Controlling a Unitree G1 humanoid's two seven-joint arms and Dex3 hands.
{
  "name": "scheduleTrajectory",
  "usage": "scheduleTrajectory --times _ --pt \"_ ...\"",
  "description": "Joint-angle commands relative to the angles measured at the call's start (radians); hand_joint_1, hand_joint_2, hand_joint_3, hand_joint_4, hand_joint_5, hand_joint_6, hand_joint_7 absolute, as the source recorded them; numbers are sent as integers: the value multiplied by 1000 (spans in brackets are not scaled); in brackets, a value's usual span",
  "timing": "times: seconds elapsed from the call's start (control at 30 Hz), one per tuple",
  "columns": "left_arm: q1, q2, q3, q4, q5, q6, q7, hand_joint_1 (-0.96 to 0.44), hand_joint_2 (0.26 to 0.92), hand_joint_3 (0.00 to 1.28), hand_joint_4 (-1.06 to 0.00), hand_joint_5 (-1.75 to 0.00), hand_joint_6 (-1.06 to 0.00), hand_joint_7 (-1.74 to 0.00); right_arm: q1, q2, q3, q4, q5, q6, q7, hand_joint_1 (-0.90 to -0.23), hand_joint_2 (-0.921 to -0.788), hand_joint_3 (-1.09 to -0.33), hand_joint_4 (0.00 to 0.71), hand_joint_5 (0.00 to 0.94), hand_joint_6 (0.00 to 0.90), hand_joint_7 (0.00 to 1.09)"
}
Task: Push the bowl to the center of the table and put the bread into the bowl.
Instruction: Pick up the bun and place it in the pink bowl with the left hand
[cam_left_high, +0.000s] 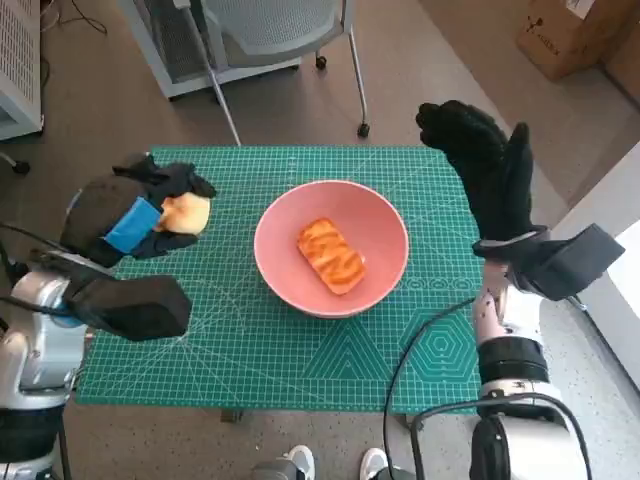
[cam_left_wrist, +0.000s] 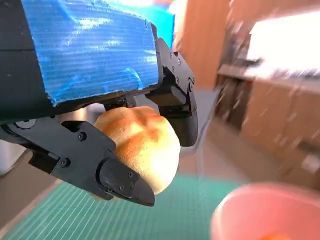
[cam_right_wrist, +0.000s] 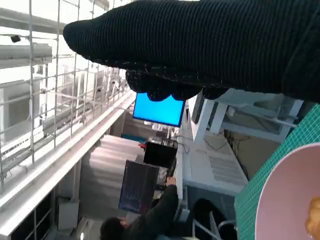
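We grip a bread roll (cam_left_high: 186, 212) in our left robot hand (cam_left_high: 135, 218) just beside the pink bowl (cam_left_high: 385, 225), already mid-desk with one piece inside, right robot hand (cam_left_high: 487, 170) spread empty; next, carry it over the rim.

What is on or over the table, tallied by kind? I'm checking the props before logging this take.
Bread: 2, a glazed piece in the bowl and a round roll held by the left hand
Pink bowl: 1
Green cutting mat: 1
Total: 4

1 bowl (cam_left_high: 331, 247), 2 breads (cam_left_high: 331, 256) (cam_left_high: 186, 213), 2 robot hands (cam_left_high: 135, 215) (cam_left_high: 485, 170).
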Motion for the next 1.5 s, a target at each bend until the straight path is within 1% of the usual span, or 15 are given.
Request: scheduleTrajectory --times 0.03,0.23,0.37,0.5,0.7,0.9,0.97,1.03,1.07,1.1,1.13,1.17,1.23,1.33,1.5 --pt "-70 -27 -9 -80 -9 -26 -6 3 903 6 -764 -1057 -764 -1050 29 9 7 -5 -8 12 -4 -559 -921 -613 374 2 528 9" --pt "-141 -79 -87 -141 20 -12 -58 3 877 0 -824 -949 -833 -1011 33 14 11 -11 -11 6 -9 -556 -921 -621 373 1 527 8" --pt "-183 -119 -147 -140 9 -24 -105 3 872 2 -831 -909 -852 -1016 35 18 14 -12 -20 0 -19 -541 -921 -630 373 1 528 8" --pt "-206 -153 -186 -103 -2 -51 -127 3 892 7 -762 -941 -826 -1082 38 21 18 -15 -26 -3 -29 -537 -921 -636 370 0 527 7" --pt "-259 -213 -266 69 16 -167 -100 2 906 7 -722 -1030 -795 -1077 47 20 22 -23 -33 -14 -43 -540 -921 -643 369 0 525 5" --pt "-286 -253 -296 205 9 -241 -90 1 917 11 -706 -1100 -750 -1079 52 14 20 -20 -30 -20 -43 -542 -921 -651 368 0 524 4" --pt "-283 -264 -297 225 2 -233 -102 1 919 37 -683 -1142 -705 -1108 55 12 18 -23 -28 -21 -41 -541 -921 -652 368 0 524 4" --pt "-276 -271 -295 229 -5 -212 -123 1 920 137 -573 -1243 -583 -1244 58 12 17 -26 -25 -22 -39 -541 -921 -652 369 1 524 4" --pt "-272 -273 -294 228 -9 -202 -134 -7 903 139 -518 -1129 -527 -1145 58 11 16 -26 -24 -22 -39 -541 -921 -652 369 0 524 4" --pt "-262 -273 -292 214 -11 -173 -154 -18 887 123 -484 -873 -484 -926 59 11 15 -26 -22 -23 -38 -541 -921 -652 369 0 525 4" --pt "-255 -273 -291 202 -11 -152 -170 -51 871 94 -404 -616 -399 -722 60 11 13 -27 -20 -23 -37 -541 -921 -651 368 0 525 4" --pt "-247 -273 -289 188 -9 -126 -185 -63 867 80 -381 -514 -372 -644 61 10 12 -28 -18 -23 -37 -541 -921 -651 368 0 525 4" --pt "-236 -270 -285 165 -5 -90 -205 -121 843 40 -281 -244 -271 -439 63 10 10 -30 -16 -22 -36 -541 -921 -650 367 0 525 4" --pt "-225 -260 -282 136 5 -57 -224 -213 823 15 -178 -88 -189 -323 63 11 7 -31 -13 -22 -36 -550 -921 -648 367 0 526 4" --pt "-219 -233 -274 123 14 -90 -211 -343 817 6 -97 -15 -132 -264 62 15 5 -36 -13 -20 -37 -561 -921 -646 368 1 527 5"
